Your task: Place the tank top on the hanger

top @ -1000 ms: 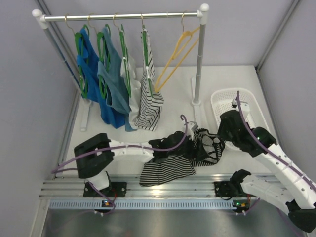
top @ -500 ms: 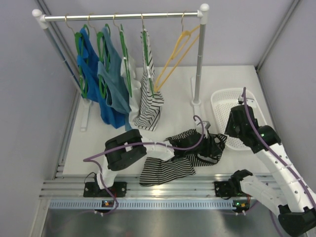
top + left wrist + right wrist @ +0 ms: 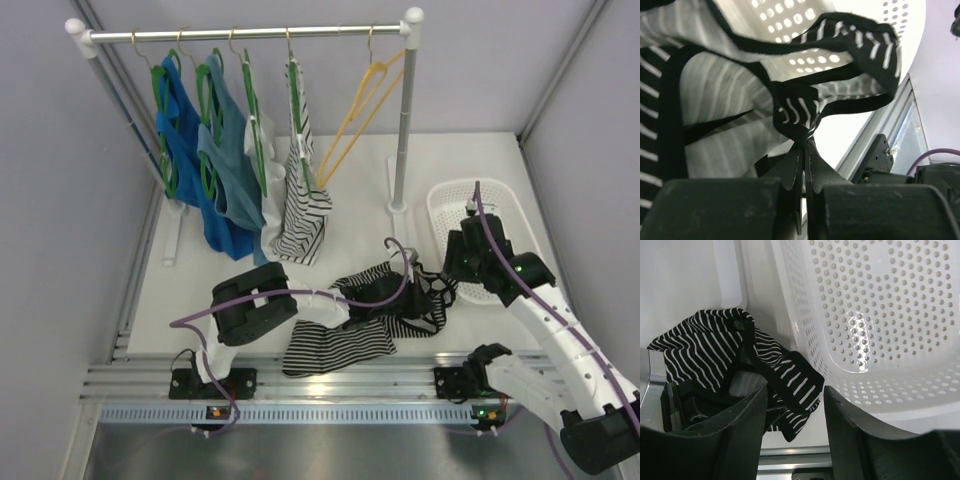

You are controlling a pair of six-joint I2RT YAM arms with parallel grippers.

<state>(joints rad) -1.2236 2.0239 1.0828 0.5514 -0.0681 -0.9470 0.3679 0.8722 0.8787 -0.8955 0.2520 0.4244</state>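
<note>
The tank top (image 3: pixel 340 345), dark with narrow white stripes and black edging, lies crumpled on the table near the front rail. My left gripper (image 3: pixel 405 296) reaches into its right part. In the left wrist view that gripper (image 3: pixel 805 145) is shut on a black-edged fold of the tank top (image 3: pixel 795 107), which bunches up above the fingertips. My right gripper (image 3: pixel 795 397) hangs open over the top's right edge (image 3: pixel 790 380), beside the basket (image 3: pixel 880 315), touching nothing. The yellow hanger (image 3: pixel 355 112) hangs bare at the right end of the rail.
A clothes rack (image 3: pixel 250 34) spans the back, with green hangers carrying blue tops (image 3: pixel 215 170) and a paler striped top (image 3: pixel 300 200). Its right post (image 3: pixel 401 130) stands beside the hanger. A white perforated basket (image 3: pixel 445 205) sits at the right, under my right arm.
My left arm has swung right across the tank top and its gripper has shut on a fold. The right arm has shifted slightly near the basket's corner.
</note>
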